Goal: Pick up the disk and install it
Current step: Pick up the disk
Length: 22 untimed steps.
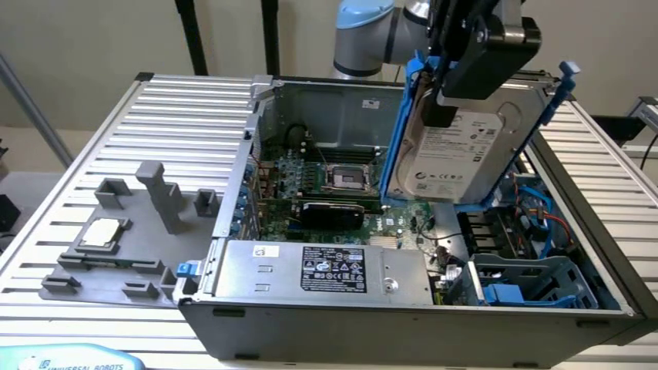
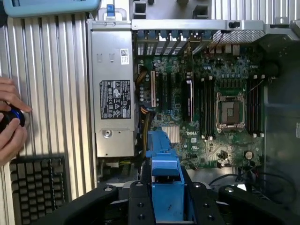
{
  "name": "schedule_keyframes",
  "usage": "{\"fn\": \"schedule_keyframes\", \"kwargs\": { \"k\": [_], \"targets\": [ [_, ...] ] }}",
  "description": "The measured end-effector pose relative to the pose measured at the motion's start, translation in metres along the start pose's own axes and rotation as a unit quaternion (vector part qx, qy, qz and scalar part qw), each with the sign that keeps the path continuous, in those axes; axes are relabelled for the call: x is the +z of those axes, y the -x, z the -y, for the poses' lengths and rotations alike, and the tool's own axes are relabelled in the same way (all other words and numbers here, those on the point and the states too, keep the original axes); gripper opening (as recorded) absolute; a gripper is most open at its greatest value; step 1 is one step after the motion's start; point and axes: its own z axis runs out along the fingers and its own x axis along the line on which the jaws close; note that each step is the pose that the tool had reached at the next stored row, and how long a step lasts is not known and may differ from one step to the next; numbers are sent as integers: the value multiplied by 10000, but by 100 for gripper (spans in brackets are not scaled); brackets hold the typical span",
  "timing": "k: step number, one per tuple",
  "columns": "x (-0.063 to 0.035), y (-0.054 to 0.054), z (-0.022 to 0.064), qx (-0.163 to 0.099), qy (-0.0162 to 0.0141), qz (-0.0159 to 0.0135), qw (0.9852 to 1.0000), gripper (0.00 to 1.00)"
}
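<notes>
The disk (image 1: 461,154) is a silver-grey drive with a white label in a blue rail frame. It hangs tilted on edge above the right half of the open computer case (image 1: 411,324). My gripper (image 1: 449,85) is shut on its upper edge. In the wrist view the blue frame (image 2: 165,178) sticks out between my black fingers (image 2: 108,201), over the motherboard (image 2: 211,108).
The silver power supply box (image 1: 323,270) lies along the case's near wall. Blue drive bays (image 1: 535,284) and cables fill the near right corner of the case. A grey fixture (image 1: 113,270) holding a small chip (image 1: 103,231) stands on the slatted table. A person's hands (image 2: 10,126) show beside the case.
</notes>
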Motion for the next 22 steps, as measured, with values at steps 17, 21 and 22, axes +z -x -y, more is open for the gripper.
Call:
{"fn": "schedule_keyframes", "kwargs": {
  "k": [17, 21, 22],
  "targets": [
    [53, -336, 836, 0, 0, 1, 10000, 33],
    [77, -408, 990, 0, 0, 0, 10000, 33],
    [84, -420, 1023, 0, 0, 0, 10000, 33]
  ]
}}
